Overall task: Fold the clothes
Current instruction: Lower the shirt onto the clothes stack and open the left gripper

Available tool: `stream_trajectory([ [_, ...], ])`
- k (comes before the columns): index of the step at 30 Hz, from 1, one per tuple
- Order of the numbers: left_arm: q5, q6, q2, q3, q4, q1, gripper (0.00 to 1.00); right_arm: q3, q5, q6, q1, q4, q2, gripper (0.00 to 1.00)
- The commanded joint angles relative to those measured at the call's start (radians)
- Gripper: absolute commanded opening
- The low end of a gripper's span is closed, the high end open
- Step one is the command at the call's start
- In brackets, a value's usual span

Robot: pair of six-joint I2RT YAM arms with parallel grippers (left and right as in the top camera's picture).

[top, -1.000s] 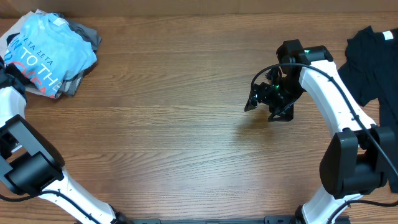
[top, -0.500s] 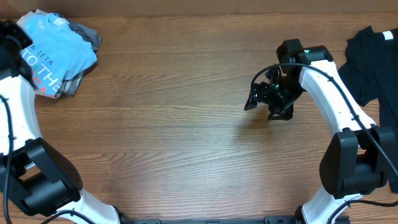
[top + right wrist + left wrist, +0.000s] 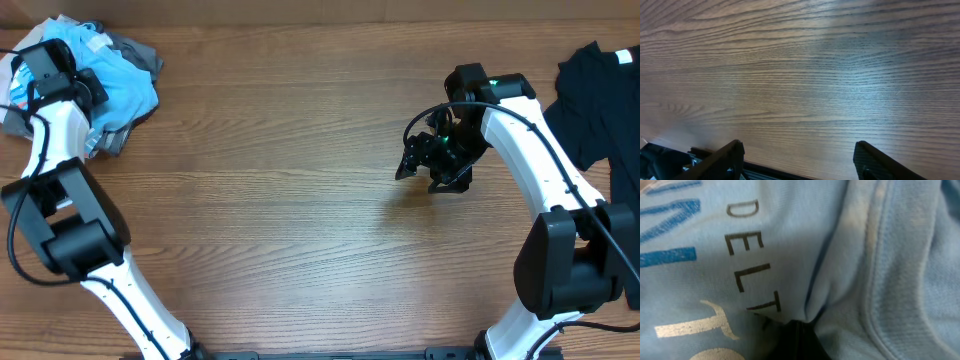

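A light blue printed shirt (image 3: 125,85) lies on a pile at the table's far left corner, over a grey garment (image 3: 142,52). My left gripper (image 3: 88,88) is down on this pile. In the left wrist view the blue fabric (image 3: 790,240) fills the frame and gathers into a fold pinched between the shut jaws (image 3: 797,332). A black garment (image 3: 600,100) lies spread at the right edge. My right gripper (image 3: 415,165) hovers over bare wood left of it, open, with nothing between its fingers (image 3: 799,149).
The wooden table (image 3: 280,200) stretches between the two piles. A white item (image 3: 12,110) shows under the left pile at the table's edge. The black garment runs off the right side of the overhead view.
My left arm swung from the left edge onto the pile and its jaws shut on the blue shirt, which now looks bunched. My right gripper narrowed slightly and stayed in place.
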Motion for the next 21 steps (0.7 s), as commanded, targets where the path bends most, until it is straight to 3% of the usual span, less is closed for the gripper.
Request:
stream_trajectory([
  [1, -0.046, 0.03, 0.051, 0.061, -0.046, 0.006, 0.05, 0.025, -0.001, -0.007, -0.001, -0.004, -0.033, 0.74],
  [11, -0.042, 0.011, -0.12, 0.157, -0.092, 0.006, 0.04, 0.025, -0.001, -0.008, 0.002, -0.011, -0.033, 0.74],
  [21, -0.034, 0.035, -0.086, 0.197, -0.07, 0.006, 0.04, 0.025, -0.001, -0.007, 0.009, -0.011, -0.033, 0.73],
])
